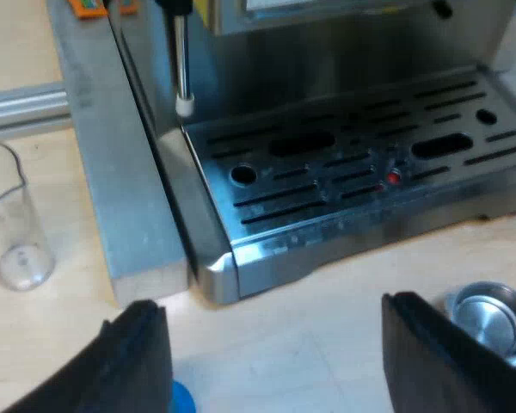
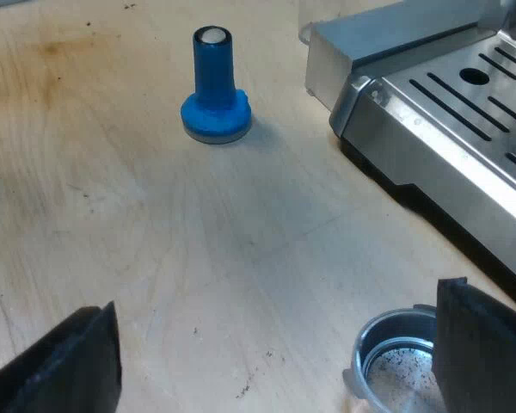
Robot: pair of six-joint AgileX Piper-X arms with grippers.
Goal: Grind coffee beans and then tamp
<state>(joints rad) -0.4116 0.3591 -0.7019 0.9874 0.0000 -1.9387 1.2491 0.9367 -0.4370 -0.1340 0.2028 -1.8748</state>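
My left gripper [image 1: 271, 357] is open over the wooden table, just before the espresso machine's drip tray [image 1: 361, 163]. The metal holder's basket [image 1: 490, 314] lies on the table beside one left finger, and a blue bit of the tamper [image 1: 181, 397] peeks out by the other. A steam wand [image 1: 182, 60] hangs over the tray's corner. A measuring glass [image 1: 13, 219] stands beside the machine's base. My right gripper [image 2: 275, 361] is also open, low over the table. The holder's basket [image 2: 396, 366], with a few coffee specks inside, lies against one right finger. The blue tamper [image 2: 215, 86] stands upright farther off.
The machine's steel base and slotted drip tray [image 2: 447, 129] jut out near the holder. Bare wood [image 2: 155, 241] stretches between the tamper and my right fingers. An aluminium rail [image 1: 26, 101] lies beyond the glass.
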